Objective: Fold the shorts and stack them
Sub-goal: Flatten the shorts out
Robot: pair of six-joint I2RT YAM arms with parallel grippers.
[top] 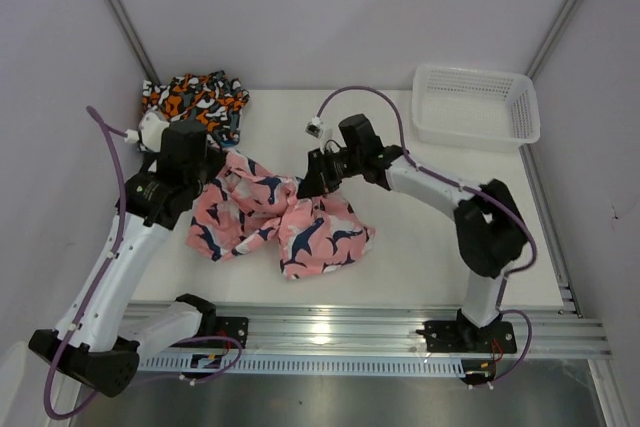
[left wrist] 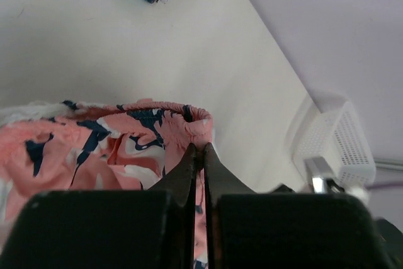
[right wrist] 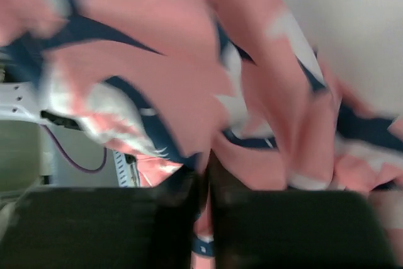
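Observation:
The pink-navy-white shorts (top: 285, 217) lie crumpled in the middle of the table, between the two arms. My left gripper (top: 207, 183) is shut on their gathered waistband (left wrist: 189, 118) at the left end; in the left wrist view the left gripper (left wrist: 201, 149) pinches the fabric. My right gripper (top: 305, 187) is opening at the shorts' upper right edge; in the right wrist view the right gripper (right wrist: 208, 162) has pink fabric (right wrist: 182, 80) between its jaws. Another pair of shorts (top: 195, 99), orange, black and white over a blue-teal print, sits folded at the back left.
A white plastic mesh basket (top: 476, 107) stands at the back right corner of the table (top: 420, 257). Grey walls close in the left, back and right sides. A metal rail (top: 350, 322) runs along the near edge.

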